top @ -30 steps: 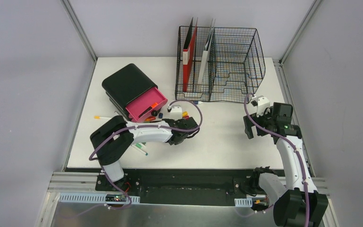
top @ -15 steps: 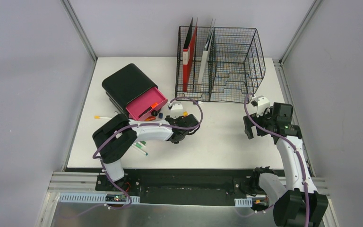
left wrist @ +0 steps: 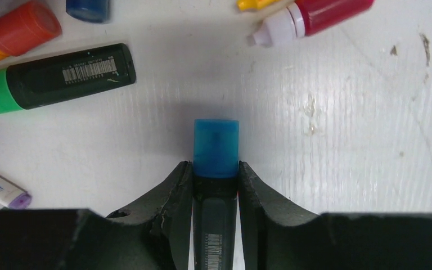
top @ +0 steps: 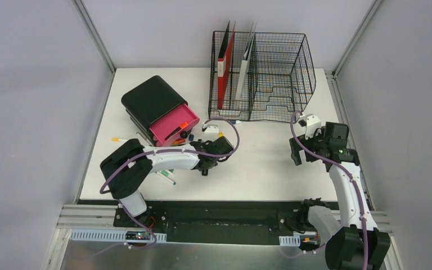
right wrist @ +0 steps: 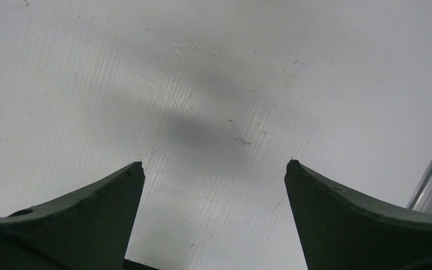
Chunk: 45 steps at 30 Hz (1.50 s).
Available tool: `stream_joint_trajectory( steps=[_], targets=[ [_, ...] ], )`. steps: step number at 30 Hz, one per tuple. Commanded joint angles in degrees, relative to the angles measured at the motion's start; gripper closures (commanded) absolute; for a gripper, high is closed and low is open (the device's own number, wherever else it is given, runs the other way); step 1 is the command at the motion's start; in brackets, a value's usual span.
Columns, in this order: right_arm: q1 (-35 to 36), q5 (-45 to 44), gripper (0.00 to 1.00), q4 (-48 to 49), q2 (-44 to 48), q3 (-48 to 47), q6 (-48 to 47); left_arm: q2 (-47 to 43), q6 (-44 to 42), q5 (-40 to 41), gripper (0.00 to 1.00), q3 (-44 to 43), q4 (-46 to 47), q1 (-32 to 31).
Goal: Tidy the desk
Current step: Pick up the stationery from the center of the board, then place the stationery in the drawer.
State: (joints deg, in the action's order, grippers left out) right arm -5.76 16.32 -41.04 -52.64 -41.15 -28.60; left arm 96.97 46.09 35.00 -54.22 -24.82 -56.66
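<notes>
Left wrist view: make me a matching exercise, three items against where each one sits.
Things:
1. blue-capped marker
2. green-capped marker
3. red bottle

Places:
A. lying loose on the desk, at the top right edge of the view
B. clamped in the left gripper
C. lying loose at upper left, barcode facing up

Pairs: 1-B, 2-C, 3-A.

Barcode labels are seen on the green-and-black marker (left wrist: 56, 79) and on the blue-capped marker (left wrist: 216, 185); the small digits printed there cannot be read. No words are legible.
</notes>
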Motion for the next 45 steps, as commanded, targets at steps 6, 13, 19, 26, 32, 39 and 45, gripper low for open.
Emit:
stream_joint_trajectory(
  steps=[6, 13, 19, 26, 32, 39, 45],
  targets=[
    [-0.16, 1.46, 0.01, -0.04, 1.78, -2.39, -0.75, -13.37, -21.08, -14.92, 1.0, -0.48, -0.5, -0.44],
    [-0.13, 1.85, 0.01, -0.01, 2.12, -2.36, -0.84, -23.88, -32.65, -23.94, 1.0, -4.08, -5.98, -0.16],
    [-0.13, 2.1, 0.01, -0.04, 2.25, -2.28, -1.01, -30.22, -35.43, -31.5, 1.0, -8.34, -10.04, 0.31],
    [-0.13, 2.23, 0.01, -0.11, 2.64, -2.37, -1.09, -34.69, -42.09, -30.07, 1.0, -13.58, -17.11, 5.16],
    [-0.13, 2.49, 0.01, -0.26, 2.64, -2.27, -1.28, -37.81, -45.5, -29.49, 1.0, -10.8, -18.42, 12.75],
    [0.05, 3.11, 0.01, -0.9, 1.81, -2.44, -1.99, -41.46, -46.87, -34.01, 1.0, -5.33, -13.61, 23.58],
    [0.18, 3.31, 0.01, -1.06, 1.75, -2.54, -2.19, -39.84, -46.18, -40.52, 1.0, -5.94, -11.84, 34.14]
  ],
)
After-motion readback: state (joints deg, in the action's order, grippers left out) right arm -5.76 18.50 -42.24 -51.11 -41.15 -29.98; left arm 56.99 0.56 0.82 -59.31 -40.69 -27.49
